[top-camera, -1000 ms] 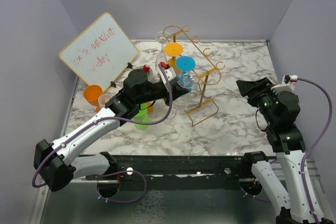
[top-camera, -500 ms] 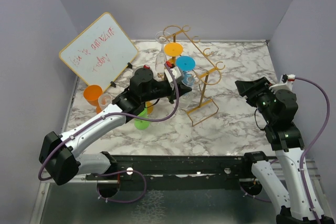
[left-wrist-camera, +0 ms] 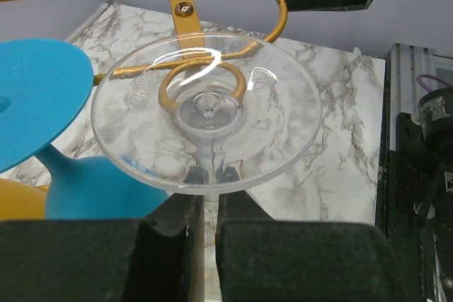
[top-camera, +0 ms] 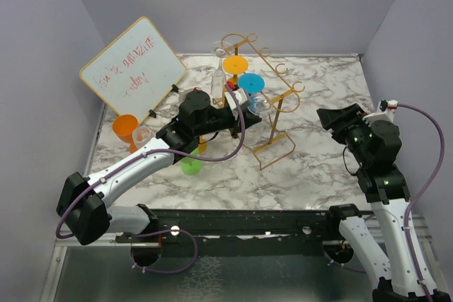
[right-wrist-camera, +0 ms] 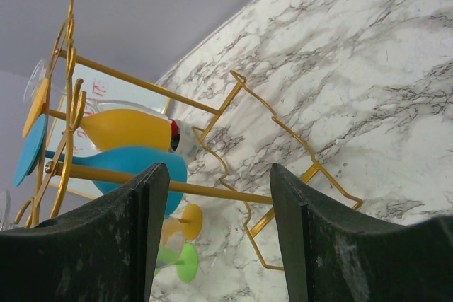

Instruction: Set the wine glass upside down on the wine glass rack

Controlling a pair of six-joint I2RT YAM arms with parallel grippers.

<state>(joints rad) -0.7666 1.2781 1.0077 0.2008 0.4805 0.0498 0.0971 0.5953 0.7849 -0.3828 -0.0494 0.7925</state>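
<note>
Marble tabletop [top-camera: 318,167], gold wine glass rack [top-camera: 272,114] around 12 o'clock, with a blue glass [left-wrist-camera: 42,104] and an orange glass [top-camera: 234,66] hanging on it. Left gripper [left-wrist-camera: 210,210] is clamped on the clear wine glass [left-wrist-camera: 205,114] stem, foot right by a scroll hook on the rack's 9 o'clock side. Right gripper [right-wrist-camera: 216,175] hangs wide open at 3 o'clock, holding nothing.

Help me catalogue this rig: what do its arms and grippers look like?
The left arm and right arm have white links, black joints and a looping purple cable each. The left gripper and right gripper have blocky matte-black fingers.
</note>
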